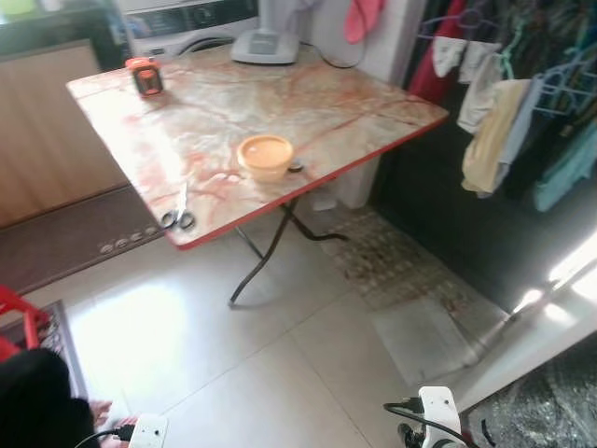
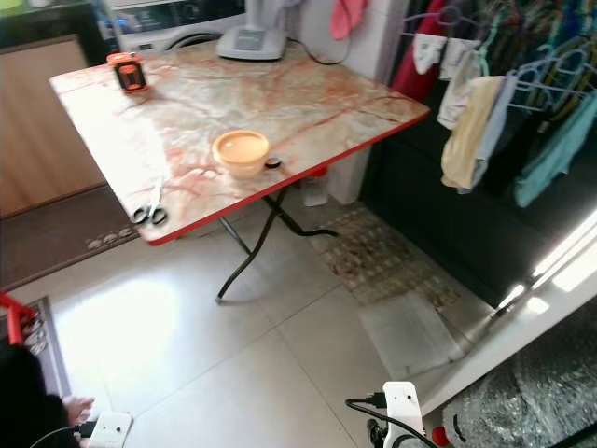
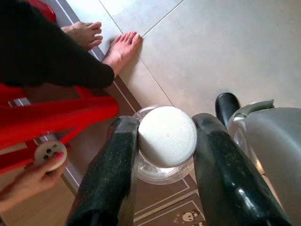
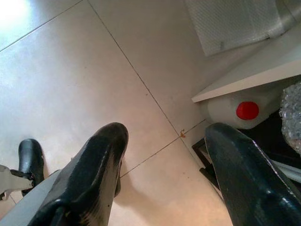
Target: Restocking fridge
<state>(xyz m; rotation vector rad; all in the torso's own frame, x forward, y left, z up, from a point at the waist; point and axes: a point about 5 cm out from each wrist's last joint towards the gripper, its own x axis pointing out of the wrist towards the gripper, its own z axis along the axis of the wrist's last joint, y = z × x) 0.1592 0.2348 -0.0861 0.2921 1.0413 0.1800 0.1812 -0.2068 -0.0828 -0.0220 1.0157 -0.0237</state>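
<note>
My left gripper (image 3: 164,125) is shut on a clear jar with a white ribbed lid (image 3: 167,136), one black finger pressing each side, well above the floor. My right gripper (image 4: 167,132) hangs open over pale floor tiles with nothing between its fingers. Near it a white jug with a red cap (image 4: 247,110) lies under a white ledge (image 4: 254,75). In the eye views the right wrist (image 1: 438,409) shows at the lower edge.
A marble-patterned folding table (image 1: 354,112) ahead carries an orange bowl (image 1: 265,155), scissors (image 1: 177,217), a small orange device (image 1: 146,77) and a white appliance (image 1: 266,45). Clothes hang at the right (image 1: 499,121). A person's bare feet (image 3: 120,47) and a red stool (image 3: 51,117) are beside my left gripper.
</note>
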